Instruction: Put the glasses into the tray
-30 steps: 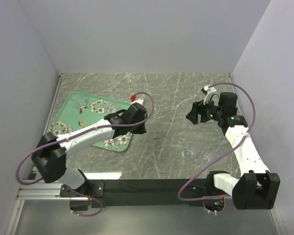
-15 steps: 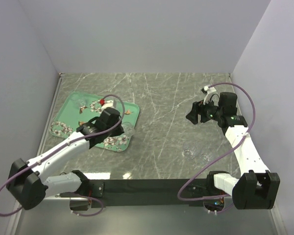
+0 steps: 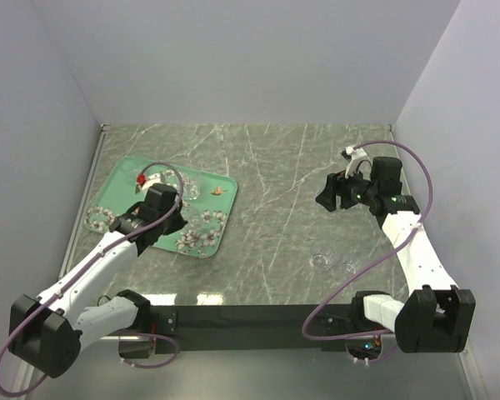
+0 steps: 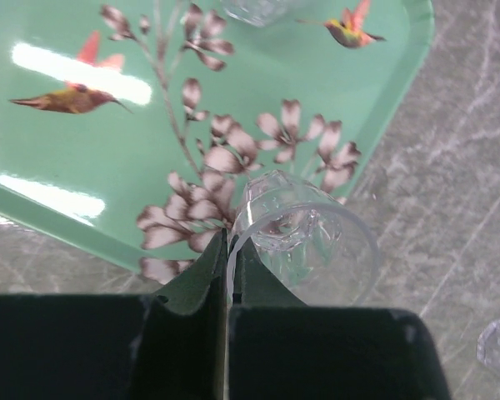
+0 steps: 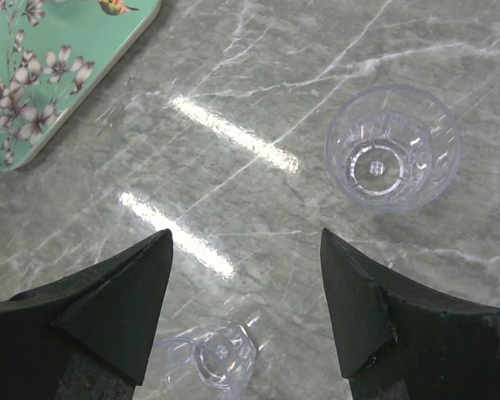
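Marble table (image 3: 275, 167) | left hand (image 4: 230, 258) pinches glass (image 4: 304, 237) over tray (image 4: 83, 167) | right hand (image 5: 244, 237) spread above two glasses (image 5: 392, 157)

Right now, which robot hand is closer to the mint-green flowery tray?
Left. The left gripper hangs over the mint-green rectangular tray, shut on a small clear glass. The right gripper is open, far off to the tray's right over the grey marble table.
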### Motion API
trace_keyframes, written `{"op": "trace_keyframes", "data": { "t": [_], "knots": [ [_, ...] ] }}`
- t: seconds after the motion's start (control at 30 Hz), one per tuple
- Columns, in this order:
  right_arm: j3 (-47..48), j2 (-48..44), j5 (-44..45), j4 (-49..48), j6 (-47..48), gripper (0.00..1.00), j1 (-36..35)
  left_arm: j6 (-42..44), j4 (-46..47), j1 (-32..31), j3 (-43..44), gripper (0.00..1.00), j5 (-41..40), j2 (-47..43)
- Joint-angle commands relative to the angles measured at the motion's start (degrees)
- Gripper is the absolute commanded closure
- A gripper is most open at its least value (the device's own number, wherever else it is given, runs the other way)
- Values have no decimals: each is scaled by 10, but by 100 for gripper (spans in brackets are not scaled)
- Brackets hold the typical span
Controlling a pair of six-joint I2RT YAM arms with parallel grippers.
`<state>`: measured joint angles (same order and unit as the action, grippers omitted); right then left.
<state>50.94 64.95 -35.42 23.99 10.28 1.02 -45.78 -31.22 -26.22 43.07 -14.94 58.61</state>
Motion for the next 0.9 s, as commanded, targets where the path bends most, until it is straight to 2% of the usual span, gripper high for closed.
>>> {"op": "trace_keyframes", "data": {
  "t": [0.0, 0.5, 0.87],
  "knots": [
    [12, 2, -5, -16, 2, 22, 1, -1, -2, 24, -4, 100, -9, -22],
    [20, 11, -4, -17, 2, 22, 1, 17, -18, 115, 12, 100, -15, -1],
    [35, 22, -7, -17, 2, 22, 2, 70, 6, 198, 73, 100, -18, 90]
  ]
}}
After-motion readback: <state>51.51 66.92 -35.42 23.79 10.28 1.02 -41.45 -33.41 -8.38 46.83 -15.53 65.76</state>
